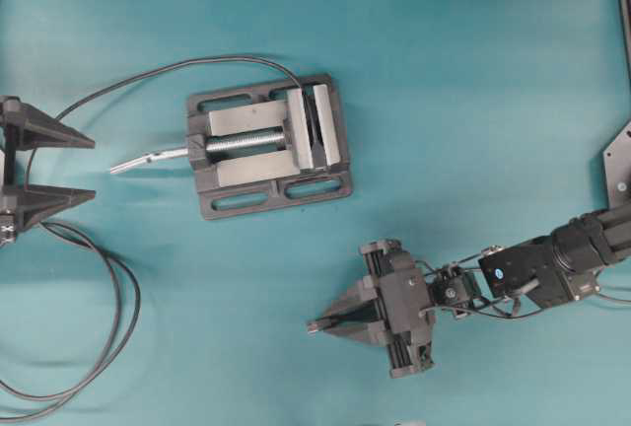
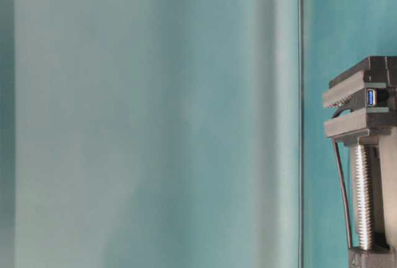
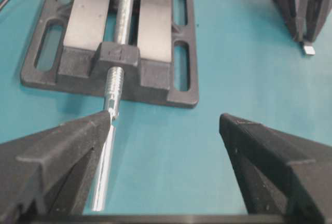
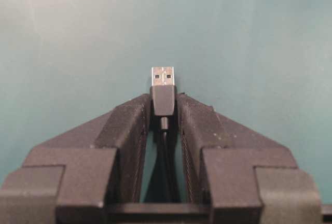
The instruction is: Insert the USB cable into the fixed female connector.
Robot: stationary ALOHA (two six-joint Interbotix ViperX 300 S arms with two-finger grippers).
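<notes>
My right gripper is shut on the USB cable. Its fingers press both sides of the black plug, and the short metal tip sticks out in front. From overhead that gripper is low over the table, in front and right of the vise, pointing left. The fixed female connector, a tiny black block with a blue insert, sits clamped between the vise's plates. My left gripper stands open at the left edge, facing the vise, with nothing between its fingers.
The grey metal vise stands mid-table, its silver screw handle pointing left towards my left gripper. A thin dark cable arcs from the vise's back to the left, and cable loops lie at the front left.
</notes>
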